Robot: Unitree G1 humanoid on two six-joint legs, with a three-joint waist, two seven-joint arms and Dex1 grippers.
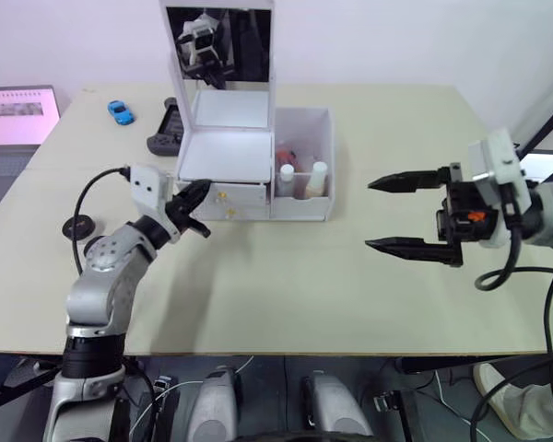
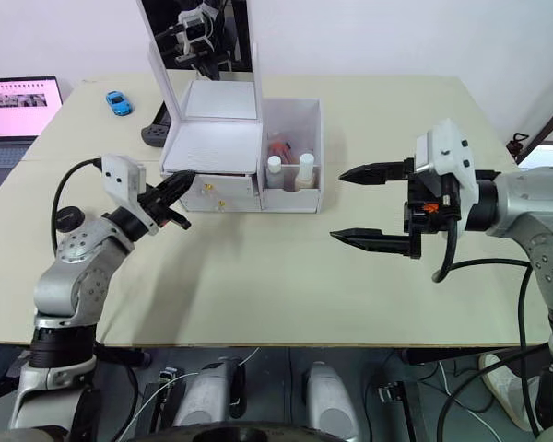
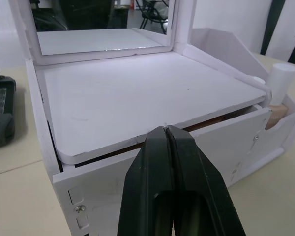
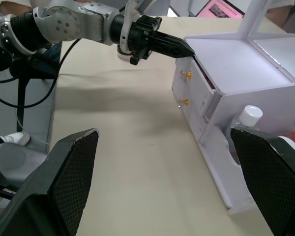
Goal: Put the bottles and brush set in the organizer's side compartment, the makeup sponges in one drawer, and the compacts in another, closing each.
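Table (image 1: 286,276): wide bare surface in front of the organizer (image 1: 223,157), which sits toward the far edge, mirror lid upright. Top drawer (image 4: 200,93) slightly ajar, front facing the robot. Two white-capped bottles (image 1: 286,177) stand upright in the side compartment (image 1: 306,138). Right gripper (image 1: 401,215) spread wide, empty, over open table. Left gripper (image 3: 169,147) clenched, tips at the top drawer's upper edge.

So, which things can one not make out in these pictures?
- Inside of the upper drawer, left wrist view: the organizer top covers it, showing a thin gap.
- Bottles in the side compartment, eye views: its wall hides their lower parts; a brush set is too small to tell.
- Black device, left wrist view: cut off by the edge.
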